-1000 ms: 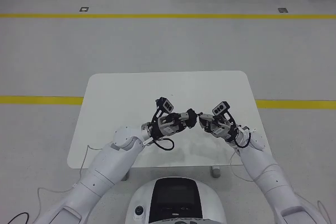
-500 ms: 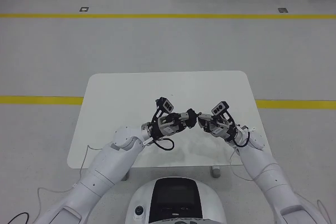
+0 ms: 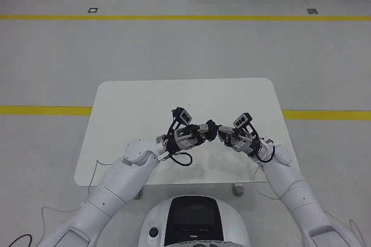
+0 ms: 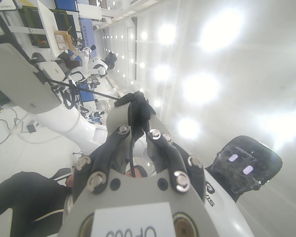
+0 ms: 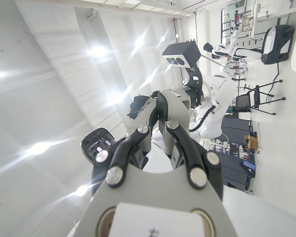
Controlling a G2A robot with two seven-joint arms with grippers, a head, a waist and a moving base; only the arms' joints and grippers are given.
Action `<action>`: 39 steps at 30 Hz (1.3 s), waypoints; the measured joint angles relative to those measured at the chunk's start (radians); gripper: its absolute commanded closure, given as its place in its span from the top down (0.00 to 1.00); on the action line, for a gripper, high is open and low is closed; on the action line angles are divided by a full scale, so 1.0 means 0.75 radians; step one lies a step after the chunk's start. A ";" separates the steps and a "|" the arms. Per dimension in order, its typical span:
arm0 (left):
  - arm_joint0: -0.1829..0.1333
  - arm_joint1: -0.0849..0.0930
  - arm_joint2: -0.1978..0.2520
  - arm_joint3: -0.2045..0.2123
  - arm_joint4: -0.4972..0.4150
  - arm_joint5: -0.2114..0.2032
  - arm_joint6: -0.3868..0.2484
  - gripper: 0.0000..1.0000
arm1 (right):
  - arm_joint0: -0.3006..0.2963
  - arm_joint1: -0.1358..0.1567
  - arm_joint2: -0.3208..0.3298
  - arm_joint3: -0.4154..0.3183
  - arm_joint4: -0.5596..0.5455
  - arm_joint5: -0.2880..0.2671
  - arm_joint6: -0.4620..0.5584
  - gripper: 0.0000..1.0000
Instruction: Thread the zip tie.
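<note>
Judging by the wrist views, I'd call the threading unfinished: my left claw (image 4: 136, 120) is clamped on the black zip tie (image 4: 138, 106), held in the air above the middle of the desk (image 3: 130, 105), tip to tip with the right claw (image 5: 157, 110) — whether that one grips anything I cannot tell. The claws' own bulk hides the tie's ends where they meet.

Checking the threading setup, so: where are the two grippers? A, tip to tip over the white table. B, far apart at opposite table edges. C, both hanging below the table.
A: the top view shows the left gripper and right gripper tip to tip over the white rounded-corner table, the left's jaws shut on the black plastic zip tie.
</note>
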 measured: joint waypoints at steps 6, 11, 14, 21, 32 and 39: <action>0.000 0.000 0.000 0.000 0.000 0.000 0.000 0.00 | 0.001 -0.001 0.000 0.010 -0.011 -0.006 -0.001 0.00; 0.000 0.000 0.000 0.000 0.000 0.000 0.000 0.00 | 0.002 -0.002 0.001 0.016 -0.016 -0.010 -0.002 0.00; 0.000 0.000 0.000 0.000 0.000 0.000 0.000 0.00 | 0.003 -0.003 0.002 0.020 -0.018 -0.011 -0.003 0.00; 0.000 0.000 0.000 0.000 0.000 0.000 0.000 0.00 | 0.003 -0.004 0.004 0.023 -0.022 -0.013 -0.004 0.10; 0.000 0.000 0.000 0.000 0.000 0.000 0.000 0.00 | 0.008 -0.001 0.034 0.032 -0.023 -0.022 -0.059 1.00; 0.000 0.000 0.000 0.000 0.000 0.000 0.000 0.00 | -0.001 0.010 0.091 0.014 -0.017 -0.076 -0.074 1.00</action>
